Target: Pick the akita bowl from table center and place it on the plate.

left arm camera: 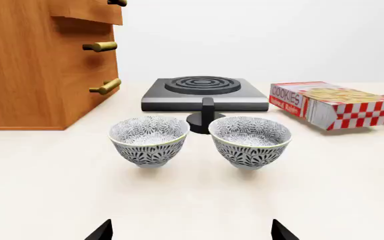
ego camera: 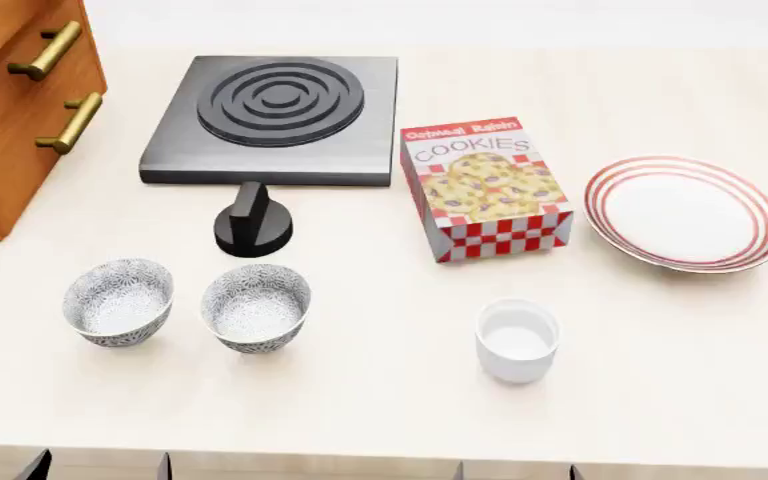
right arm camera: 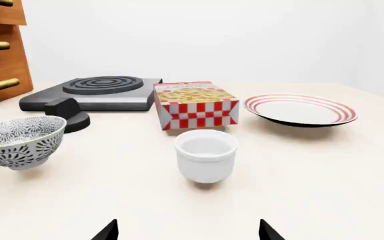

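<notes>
Tabletop point(ego camera: 384, 420), left to right:
- Wooden drawer unit point(ego camera: 11, 110).
- Outer speckled bowl point(ego camera: 120, 301).
- Akita bowl point(ego camera: 256, 306), the twin nearer table centre, upright just beside it, apart.
- Burner point(ego camera: 277, 118) and black knob point(ego camera: 252, 222), behind.
- Cookie box point(ego camera: 484, 187).
- White cup point(ego camera: 516, 340).
- Plate point(ego camera: 682, 212), well right.

Left end effector point(left arm camera: 188, 231): fingers apart, nothing held; akita bowl ahead, slightly toward the robot's right; probably the nearer arm.
Right end effector point(right arm camera: 187, 231): fingers apart, nothing held, facing the cup.
</notes>
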Controlling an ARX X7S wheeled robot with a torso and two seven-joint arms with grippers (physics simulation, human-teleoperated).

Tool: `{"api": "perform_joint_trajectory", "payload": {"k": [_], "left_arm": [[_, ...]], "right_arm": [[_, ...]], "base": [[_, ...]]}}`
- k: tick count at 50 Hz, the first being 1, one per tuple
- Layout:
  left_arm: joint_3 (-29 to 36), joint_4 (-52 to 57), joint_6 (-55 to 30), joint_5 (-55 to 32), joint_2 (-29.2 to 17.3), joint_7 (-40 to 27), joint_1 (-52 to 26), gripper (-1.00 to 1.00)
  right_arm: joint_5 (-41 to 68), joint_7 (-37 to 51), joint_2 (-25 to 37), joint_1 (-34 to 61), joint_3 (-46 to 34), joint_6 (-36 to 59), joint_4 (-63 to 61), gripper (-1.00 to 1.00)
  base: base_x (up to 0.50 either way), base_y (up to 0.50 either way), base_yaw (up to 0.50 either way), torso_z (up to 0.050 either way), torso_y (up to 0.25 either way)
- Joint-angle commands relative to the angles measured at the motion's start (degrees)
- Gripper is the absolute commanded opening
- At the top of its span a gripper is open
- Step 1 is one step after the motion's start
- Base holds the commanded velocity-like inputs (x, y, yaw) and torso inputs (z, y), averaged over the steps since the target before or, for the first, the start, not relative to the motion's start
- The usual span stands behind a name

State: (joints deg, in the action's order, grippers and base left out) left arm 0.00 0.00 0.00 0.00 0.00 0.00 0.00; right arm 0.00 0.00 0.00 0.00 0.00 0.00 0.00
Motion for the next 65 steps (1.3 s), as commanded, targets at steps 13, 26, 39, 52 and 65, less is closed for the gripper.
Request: {"api": "perform_joint_trajectory", "payload": {"k": [13,26,39,52,65], "left_arm": [[3.34,2.27,-0.25,-2.47,-3.36,-2.24,0.37,1.0],[2.91,11.25,-12.1,-4.57,-4.77,-4.66,-4.16,1.0],[2.27,13.95,-12.13,-5.18,-6.16,-6.76,-3.26,1.0],[2.36,12.68,-11.0,-6.36,-6.95,-7.52,-3.3,1.0],[2.49,11.27,-10.56,-7.41,-7.27,-8.49,-3.19,1.0]], "right_arm": [[0.88,1.93,3.75,0.42,-3.16,3.3,-2.62,1.0],[1.69,6.31,5.49,-2.89,0.23,4.34,-15.43,1.0],[1.75,7.51,7.1,-1.85,-0.16,7.35,-17.85,1.0],[3.23,8.44,7.07,-3.6,-0.76,4.08,-15.95,1.0],[4.08,9.0,8.11,-3.31,-0.86,3.23,-15.9,1.0]], "base": [[0.0,0.0,0.0,0.0,0.0],[0.08,0.0,0.0,0.0,0.0],[0.5,0.0,0.0,0.0,0.0],[0.5,0.0,0.0,0.0,0.0],[0.12,0.0,0.0,0.0,0.0]]}}
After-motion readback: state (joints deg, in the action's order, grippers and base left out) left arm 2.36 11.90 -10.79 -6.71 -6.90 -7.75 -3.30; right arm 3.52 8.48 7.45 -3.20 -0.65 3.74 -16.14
